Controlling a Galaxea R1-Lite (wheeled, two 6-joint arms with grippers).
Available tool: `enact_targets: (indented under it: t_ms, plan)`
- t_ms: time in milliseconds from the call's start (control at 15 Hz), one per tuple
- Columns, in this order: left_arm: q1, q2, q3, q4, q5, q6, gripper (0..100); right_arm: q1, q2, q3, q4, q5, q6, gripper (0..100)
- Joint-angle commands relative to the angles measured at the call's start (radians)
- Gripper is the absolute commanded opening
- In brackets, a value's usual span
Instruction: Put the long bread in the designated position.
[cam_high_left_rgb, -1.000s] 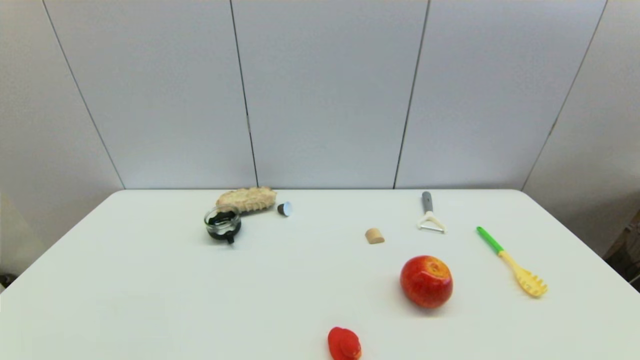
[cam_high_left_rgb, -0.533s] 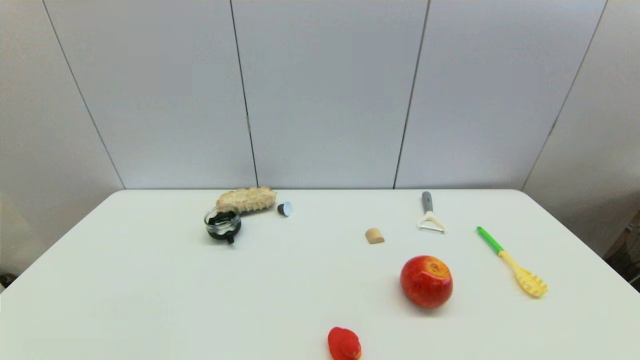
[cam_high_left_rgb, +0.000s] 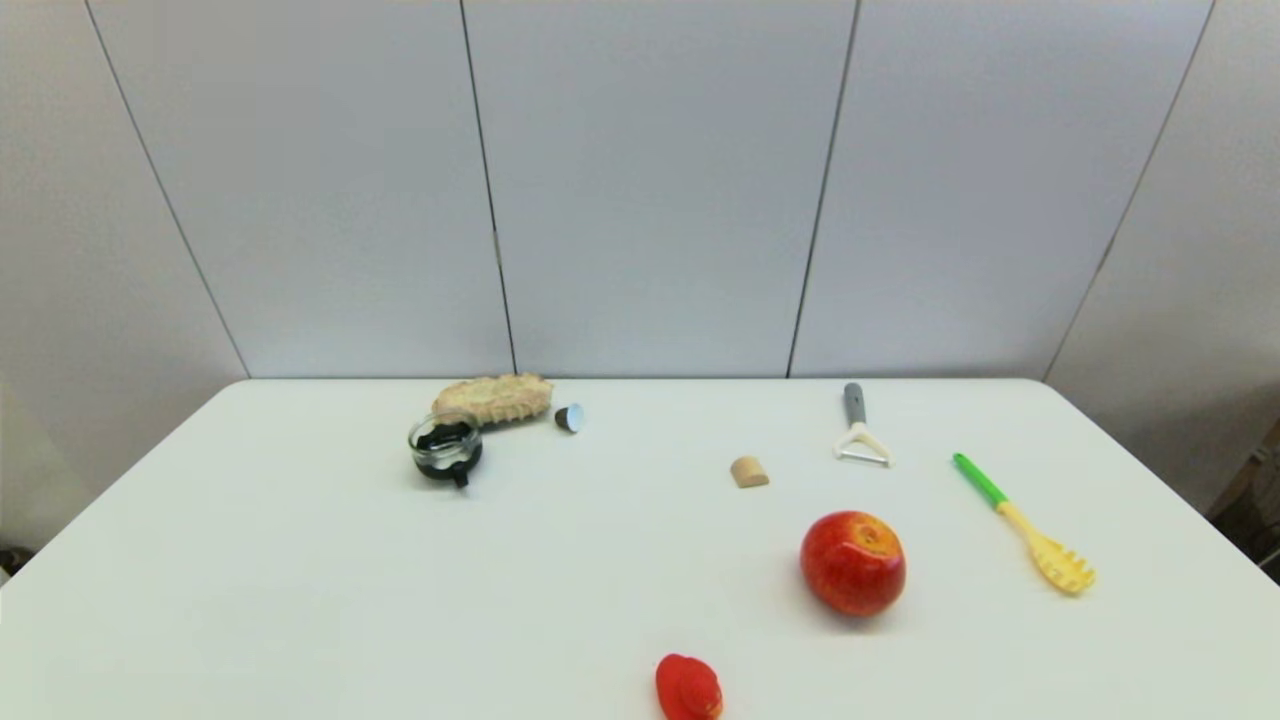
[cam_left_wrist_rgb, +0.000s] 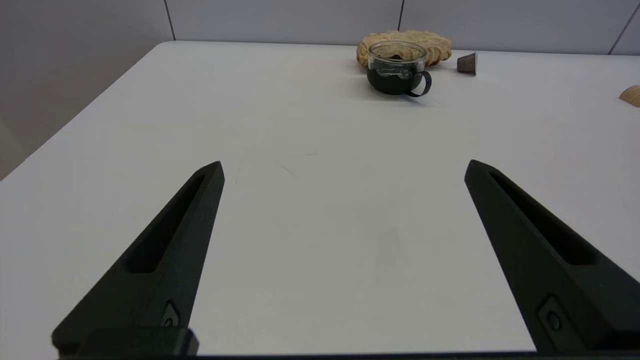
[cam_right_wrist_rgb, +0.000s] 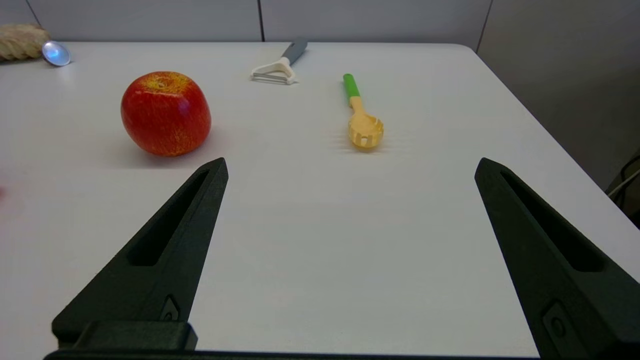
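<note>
so you're looking at the long bread (cam_high_left_rgb: 493, 398) lying at the table's far edge behind the glass cup (cam_high_left_rgb: 445, 447); likely light and stiff, so grip across its middle. left gripper (cam_left_wrist_rgb: 342, 167) and right gripper (cam_right_wrist_rgb: 350, 165) are gaping wide, holding nothing.

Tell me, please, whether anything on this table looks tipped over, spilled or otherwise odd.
One thing: the small dark cup beside the long bread lies on its side. The glass cup stands upright with nothing spilled around it. The apple, peeler and pasta fork look ordinary.
</note>
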Motion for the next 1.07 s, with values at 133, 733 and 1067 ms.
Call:
enact_targets:
  t_ms: [133,733,1067]
  plan:
    - [0.000,0.001,0.002,0.000,0.000,-0.001,100,0.000,0.001,0.000,-0.001,-0.001,0.004,100]
    - [0.000,0.001,0.002,0.000,0.000,-0.001,100,0.000,0.000,0.000,-0.001,-0.001,0.002,100]
    - [0.000,0.001,0.002,0.000,0.000,-0.001,100,0.000,0.000,0.000,-0.001,-0.001,0.002,100]
